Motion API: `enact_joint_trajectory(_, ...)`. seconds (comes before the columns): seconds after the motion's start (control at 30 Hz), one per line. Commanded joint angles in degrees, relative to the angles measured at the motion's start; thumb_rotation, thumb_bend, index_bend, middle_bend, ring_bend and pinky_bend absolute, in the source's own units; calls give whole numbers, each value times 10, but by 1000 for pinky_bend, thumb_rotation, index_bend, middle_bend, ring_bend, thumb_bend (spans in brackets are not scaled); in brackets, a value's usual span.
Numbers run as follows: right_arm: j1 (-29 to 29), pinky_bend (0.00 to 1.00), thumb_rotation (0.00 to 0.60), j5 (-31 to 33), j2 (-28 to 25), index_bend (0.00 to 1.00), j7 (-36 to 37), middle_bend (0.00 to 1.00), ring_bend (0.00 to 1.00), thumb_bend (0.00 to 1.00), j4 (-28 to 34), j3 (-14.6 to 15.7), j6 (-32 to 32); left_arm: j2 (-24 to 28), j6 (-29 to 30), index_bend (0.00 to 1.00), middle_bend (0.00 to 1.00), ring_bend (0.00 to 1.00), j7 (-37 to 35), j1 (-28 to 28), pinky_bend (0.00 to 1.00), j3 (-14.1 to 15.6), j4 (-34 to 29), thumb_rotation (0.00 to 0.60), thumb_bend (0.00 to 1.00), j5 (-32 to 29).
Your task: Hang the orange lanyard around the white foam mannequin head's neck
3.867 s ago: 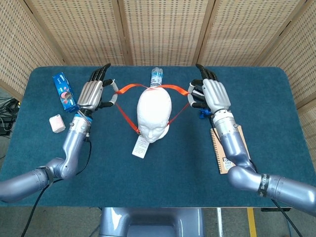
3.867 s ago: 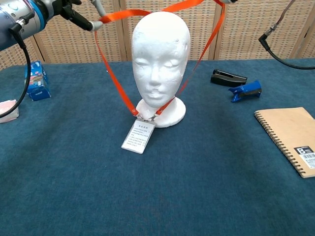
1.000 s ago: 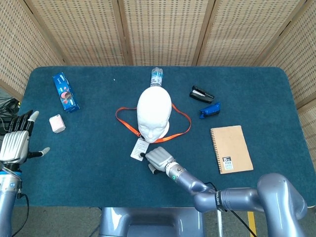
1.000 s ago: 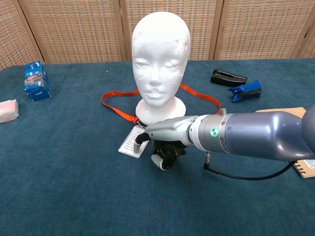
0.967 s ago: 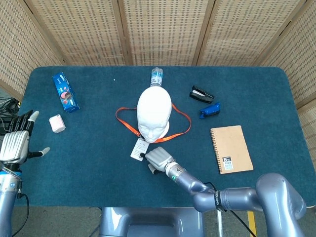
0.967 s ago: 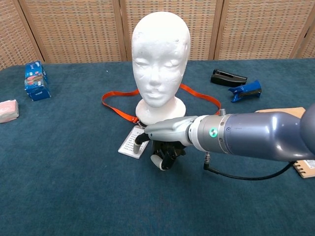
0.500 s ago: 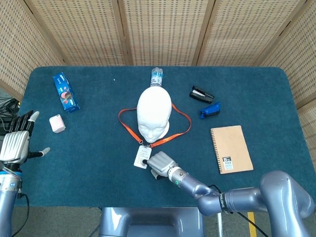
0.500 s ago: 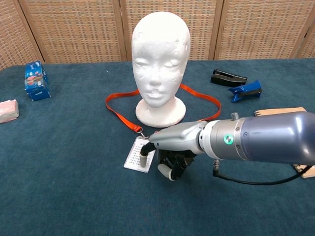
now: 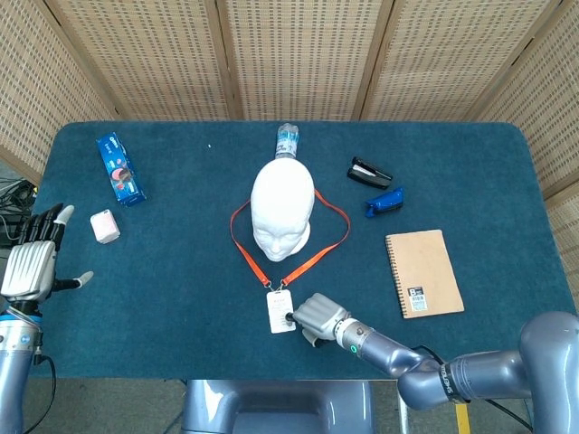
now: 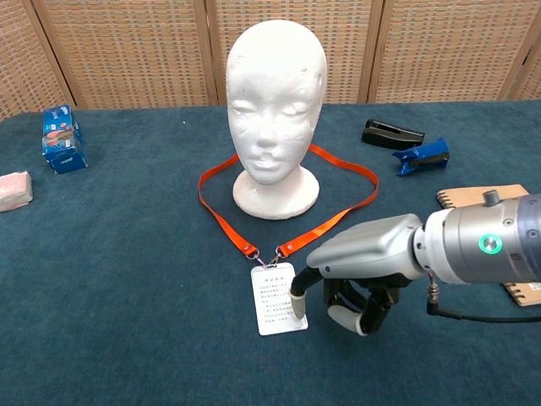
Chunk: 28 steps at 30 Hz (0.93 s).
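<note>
Chest view: right hand [image 10: 359, 279] presses one pale fingertip on the badge [image 10: 278, 309], other fingers curled under, gripping nothing. Beyond, the lanyard [image 10: 221, 211] lies flat on the table, looped round the head's [image 10: 277, 93] base. Far left, the left hand [image 9: 32, 262] hangs open, empty.

Lab tabletop [image 9: 181, 271], wicker screens [image 9: 298, 54]

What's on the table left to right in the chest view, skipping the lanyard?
Pink block → blue box → badge → right robot hand → stapler → blue clip → notebook.
</note>
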State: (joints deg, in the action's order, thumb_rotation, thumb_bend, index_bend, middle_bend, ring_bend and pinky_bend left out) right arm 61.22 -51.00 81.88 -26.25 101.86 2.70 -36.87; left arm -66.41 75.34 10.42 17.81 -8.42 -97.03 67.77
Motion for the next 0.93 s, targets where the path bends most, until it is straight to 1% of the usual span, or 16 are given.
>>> enact_joint_trajectory(0.03, -8, 740, 600, -19, -31, 308, 14, 743, 622, 844, 22, 6, -2, -1, 2, 0, 0, 0, 3, -1, 0, 0, -2, 600, 0, 2)
enact_joint_trajectory(0.13, -19, 741, 600, -46, -61, 309, 36, 743, 622, 844, 44, 1, -9, -2, 6, 0, 0, 0, 7, -3, 0, 1, -5, 600, 0, 5)
enact_joint_trajectory(0.2, -33, 741, 600, -80, -90, 310, 67, 743, 622, 844, 67, -9, -18, -2, 9, 0, 0, 0, 8, -4, 0, 2, -7, 600, 0, 9)
enact_joint_trajectory(0.3, -65, 741, 600, -145, -142, 316, 110, 743, 616, 844, 95, -18, -53, -2, 14, 0, 0, 0, 7, -8, 0, 5, -10, 600, 0, 17)
enact_joint_trajectory(0.4, -93, 740, 600, -191, -178, 328, 140, 742, 604, 843, 100, -19, -89, -2, 19, 0, 0, 0, 7, -12, 0, 8, -10, 600, 0, 24)
enact_joint_trajectory(0.47, -111, 736, 600, -210, -198, 334, 151, 740, 597, 837, 95, -18, -117, -2, 22, 0, 0, 0, 6, -15, 0, 11, -10, 600, 0, 28)
enact_joint_trajectory(0.53, -155, 722, 600, -255, -231, 336, 179, 727, 584, 806, 78, -13, -185, -1, 33, 0, 0, 0, 2, -22, 0, 15, -10, 600, 0, 40)
enact_joint_trajectory(0.6, -199, 688, 600, -292, -250, 330, 219, 693, 557, 720, 45, -8, -252, 0, 46, 0, 0, 0, -2, -30, 0, 21, -9, 600, 0, 55)
enact_joint_trajectory(0.63, -216, 643, 600, -304, -254, 317, 235, 653, 526, 632, 31, -7, -276, 0, 52, 0, 0, 0, -5, -34, 0, 24, -9, 600, 0, 61)
enact_joint_trajectory(0.67, -232, 558, 600, -313, -257, 292, 251, 584, 469, 509, 16, -6, -299, 0, 57, 0, 0, 0, -8, -38, 0, 26, -8, 600, 0, 67)
enact_joint_trajectory(0.7, -247, 480, 600, -320, -259, 267, 265, 518, 412, 417, 3, -6, -320, 1, 62, 0, 0, 0, -11, -41, 0, 29, -7, 600, 0, 73)
enact_joint_trajectory(0.77, -278, 180, 600, -325, -262, 143, 293, 235, 150, 131, -23, -5, -360, 1, 73, 0, 0, 0, -18, -50, 0, 34, -5, 600, 0, 83)
enact_joint_trajectory(0.8, -292, 71, 600, -328, -262, 72, 301, 106, 48, 44, -35, -4, -377, 0, 78, 0, 0, 0, -22, -54, 0, 37, -3, 600, 0, 89)
enact_joint_trajectory(0.83, -305, 25, 600, -328, -261, 36, 302, 48, 9, 11, -46, -4, -393, 0, 83, 0, 0, 0, -26, -58, 0, 40, 0, 600, 0, 94)
enact_joint_trajectory(0.87, -322, 0, 600, -326, -259, 4, 289, 5, 0, 0, -61, -3, -412, 0, 88, 0, 0, 0, -30, -63, 0, 43, 4, 600, 0, 101)
enact_joint_trajectory(0.93, -347, 0, 600, -320, -252, 0, 263, 0, 0, 0, -73, -4, -439, -1, 95, 0, 0, 0, -34, -70, 0, 48, 9, 600, 0, 109)
